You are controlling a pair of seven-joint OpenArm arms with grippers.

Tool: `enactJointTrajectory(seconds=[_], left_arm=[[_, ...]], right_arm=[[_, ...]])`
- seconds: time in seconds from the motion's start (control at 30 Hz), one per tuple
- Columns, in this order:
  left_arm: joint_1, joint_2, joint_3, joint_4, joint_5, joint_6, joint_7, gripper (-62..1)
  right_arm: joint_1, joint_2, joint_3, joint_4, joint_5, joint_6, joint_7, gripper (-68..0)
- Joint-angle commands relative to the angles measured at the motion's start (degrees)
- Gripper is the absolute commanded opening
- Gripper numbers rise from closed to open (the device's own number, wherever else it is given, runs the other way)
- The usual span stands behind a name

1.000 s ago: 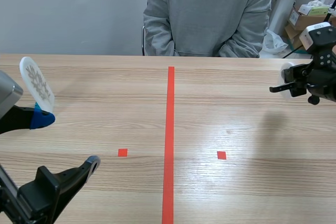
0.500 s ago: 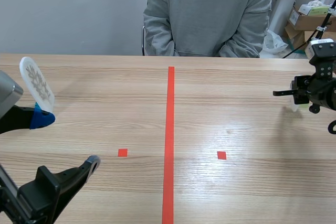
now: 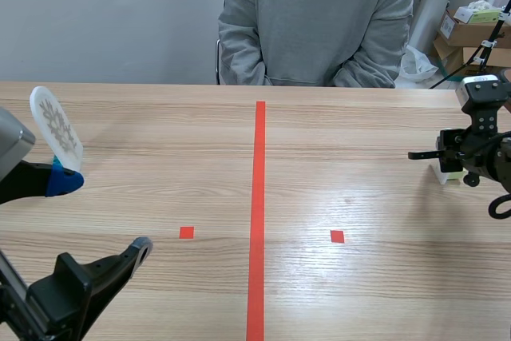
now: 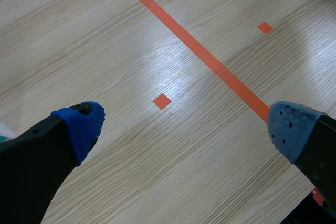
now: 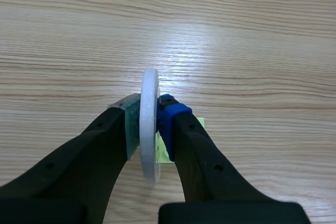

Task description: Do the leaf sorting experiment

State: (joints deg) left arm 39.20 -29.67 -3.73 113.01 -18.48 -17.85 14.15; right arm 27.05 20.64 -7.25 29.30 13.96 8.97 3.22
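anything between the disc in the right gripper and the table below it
A small yellow-green piece is just behind the white disc, held with it in the right gripper; nothing else visible there.

No readable text, label or number anywhere; carton (image 3: pixel 461 31) at far right maybe printed, too small.

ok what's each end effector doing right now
left end effector: open, holding nothing
right end effector: closed on a white disc
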Motion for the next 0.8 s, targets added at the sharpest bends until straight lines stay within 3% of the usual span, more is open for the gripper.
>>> enactJointTrajectory(seconds=[0.0, 0.1, 0.23, 0.3, 0.4, 0.5, 0.67, 0.77], left_arm=[[-0.2, 0.4, 0.3, 0.3, -0.4, 0.2, -0.6, 1.4], [-0.2, 0.4, 0.3, 0.3, -0.4, 0.2, -0.6, 1.4], [-0.2, 0.4, 0.3, 0.3, -0.4, 0.2, -0.6, 1.4], [-0.2, 0.4, 0.3, 0.3, -0.4, 0.2, -0.6, 1.4], [-0.2, 0.4, 0.3, 0.3, -0.4, 0.2, -0.5, 1.4], [-0.2, 0.4, 0.3, 0.3, -0.4, 0.2, -0.5, 1.4], [-0.2, 0.4, 0.3, 0.3, -0.4, 0.2, -0.6, 1.4], [-0.2, 0.4, 0.3, 0.3, -0.4, 0.2, -0.6, 1.4]], right_arm=[[0.9, 1.1, 0.0, 1.6, 0.1, -0.2, 0.0, -57.2], [0.9, 1.1, 0.0, 1.7, 0.1, -0.2, -1.0, -44.5], [0.9, 1.1, 0.1, 1.8, 0.2, -0.2, -2.8, -14.6], [0.6, 1.3, 0.6, 1.9, 0.2, -0.1, -3.1, -4.7], [-0.7, 1.9, 1.6, 3.6, 0.2, 0.7, -4.8, -3.6], [-4.0, 3.0, 2.7, 8.5, 0.2, 4.0, -6.9, -3.7], [-14.9, 4.8, 5.1, 23.2, 0.4, 6.4, -8.5, -3.7], [-23.3, 5.8, 7.1, 33.7, 1.2, 9.9, -8.5, -3.7]])
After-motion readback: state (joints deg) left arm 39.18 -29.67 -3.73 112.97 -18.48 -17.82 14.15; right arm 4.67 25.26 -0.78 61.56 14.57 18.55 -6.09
